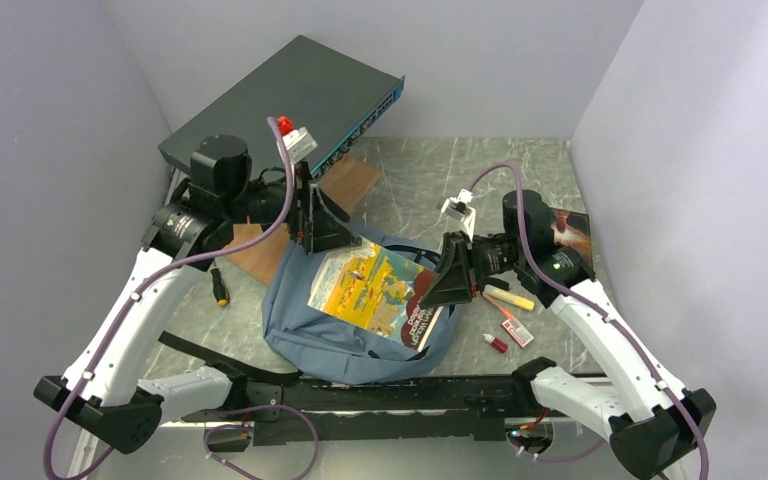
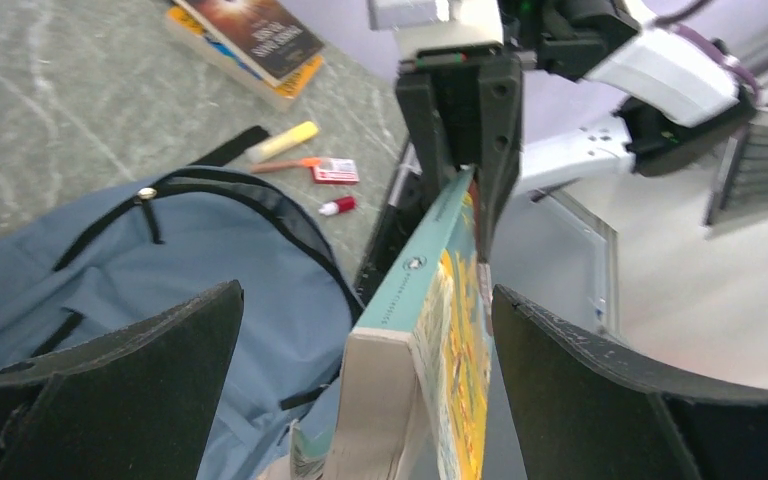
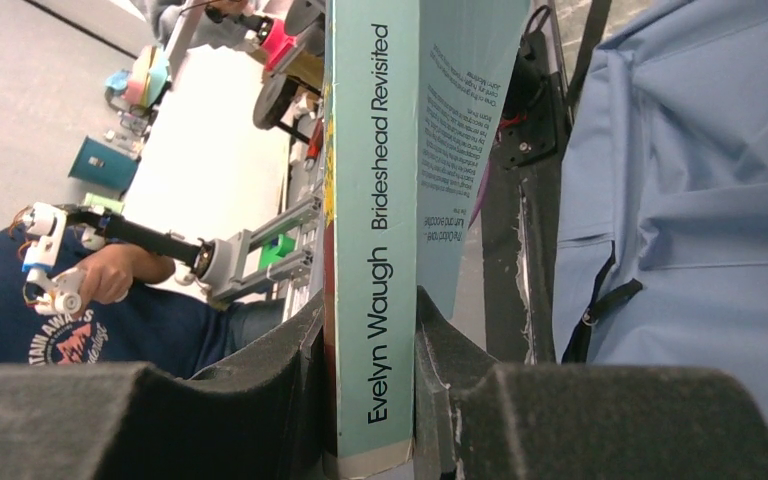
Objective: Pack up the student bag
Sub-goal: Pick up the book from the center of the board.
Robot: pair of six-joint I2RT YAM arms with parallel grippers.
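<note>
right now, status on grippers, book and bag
Right gripper shut on book. Left gripper open, straddling book's other end, not touching. Book held over bag, not packed yet. Nothing seen between them.

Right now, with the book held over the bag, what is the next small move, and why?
Probably close the left tool on the book. The right tool clamps one end by the spine, while the left tool's fingers straddle the other end, wide open and clear of it. The book sits tilted over the student bag, so a second grip should steady it.
</note>
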